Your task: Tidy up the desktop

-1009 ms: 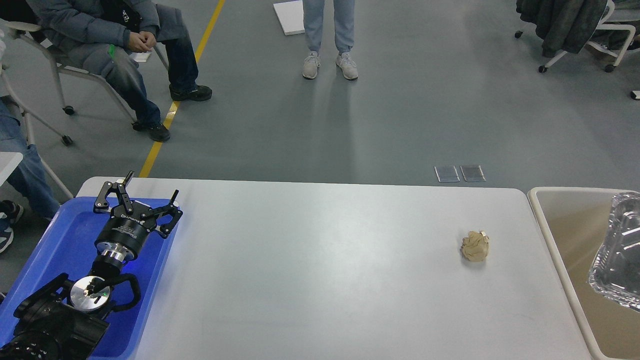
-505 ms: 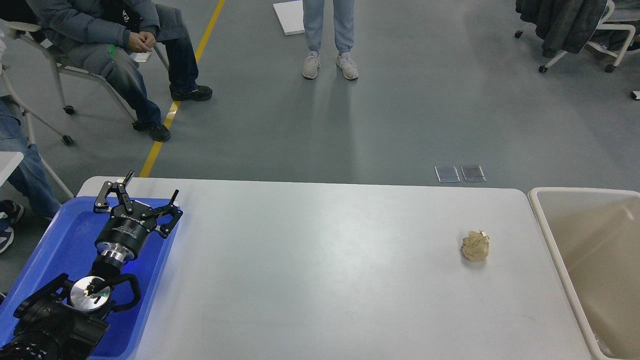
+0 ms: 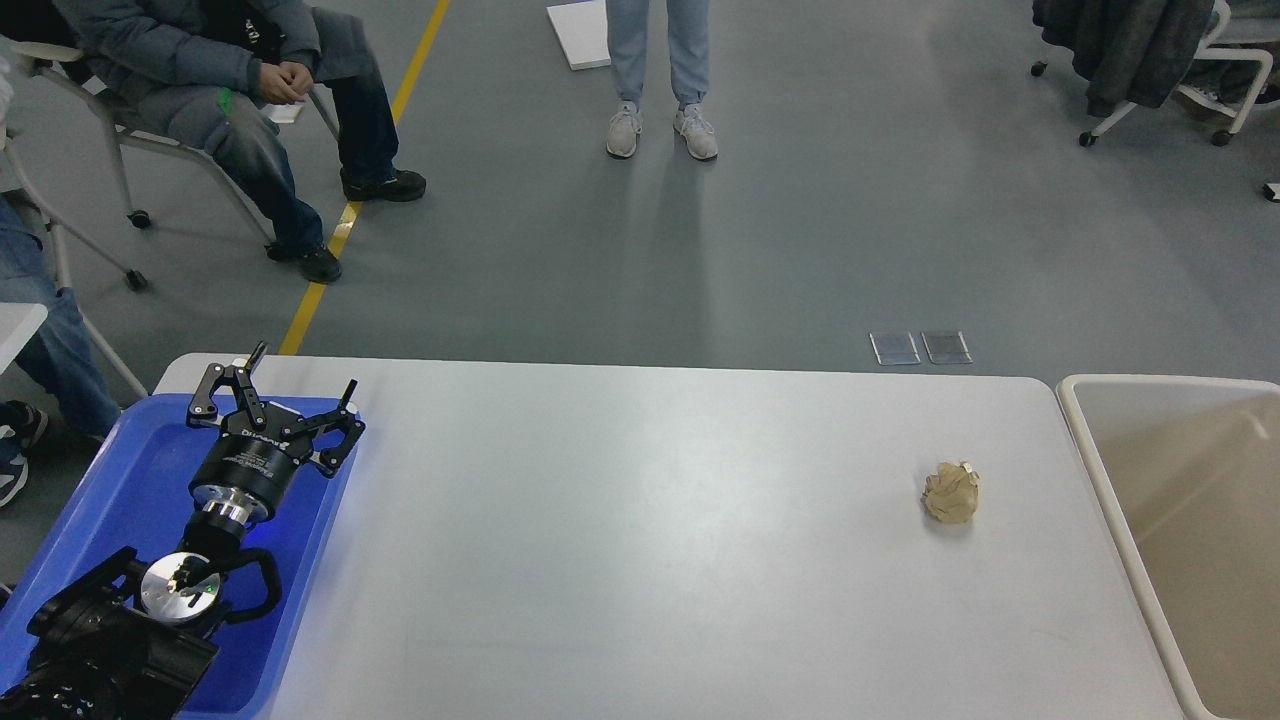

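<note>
The desktop (image 3: 640,540) is a wide white-grey tabletop that fills the lower half of the head view. A crumpled tan paper ball (image 3: 950,492) lies on it toward the right. My left gripper (image 3: 303,382) is open and empty, hovering over the far end of the blue tray (image 3: 120,470) at the left edge of the desktop. It is far from the paper ball. My right gripper is not in view.
A beige bin (image 3: 1180,520) stands against the desktop's right end. Its visible inside looks empty. Beyond the desktop a person sits on a chair (image 3: 230,110) at the far left, and another stands (image 3: 660,70) at the back.
A crinkled foil tray that showed inside the beige bin at the right edge one second ago is gone from view. My left arm and the paper ball have not moved.
</note>
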You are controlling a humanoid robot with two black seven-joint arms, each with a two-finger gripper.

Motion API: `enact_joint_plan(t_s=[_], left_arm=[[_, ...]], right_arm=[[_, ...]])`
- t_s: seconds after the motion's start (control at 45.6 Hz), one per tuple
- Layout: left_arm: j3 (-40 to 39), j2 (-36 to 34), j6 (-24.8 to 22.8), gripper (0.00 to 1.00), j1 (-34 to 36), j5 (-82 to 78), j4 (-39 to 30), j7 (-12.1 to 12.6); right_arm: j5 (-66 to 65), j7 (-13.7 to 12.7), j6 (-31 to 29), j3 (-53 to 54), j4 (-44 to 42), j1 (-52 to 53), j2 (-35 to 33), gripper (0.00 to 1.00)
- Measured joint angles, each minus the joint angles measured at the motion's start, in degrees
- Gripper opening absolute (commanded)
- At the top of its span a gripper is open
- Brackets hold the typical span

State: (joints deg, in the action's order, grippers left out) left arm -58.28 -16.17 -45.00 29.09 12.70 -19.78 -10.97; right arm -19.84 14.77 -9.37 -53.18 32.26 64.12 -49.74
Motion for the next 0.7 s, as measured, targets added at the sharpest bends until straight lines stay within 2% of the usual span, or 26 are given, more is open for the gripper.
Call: enact_joint_plan(t_s=[0.395, 0.571, 0.702], left_arm=[[0.01, 0.00, 0.00, 1.00, 0.00, -0.04, 0.00, 0.09], [0.01, 0.00, 0.00, 1.00, 0.00, -0.04, 0.00, 0.10], [0.01, 0.00, 0.00, 1.00, 0.00, -0.03, 0.00, 0.13]], right_arm=[[-5.12, -0.08, -10.81, -2.58, 11.41, 20.75, -8.16, 1.00], [-7.75, -0.08, -15.60, -7.29, 15.13, 33.16, -8.80, 1.00], [-9.51, -0.09, -19.36, -12.08, 18.52, 43.88, -6.86, 1.00]])
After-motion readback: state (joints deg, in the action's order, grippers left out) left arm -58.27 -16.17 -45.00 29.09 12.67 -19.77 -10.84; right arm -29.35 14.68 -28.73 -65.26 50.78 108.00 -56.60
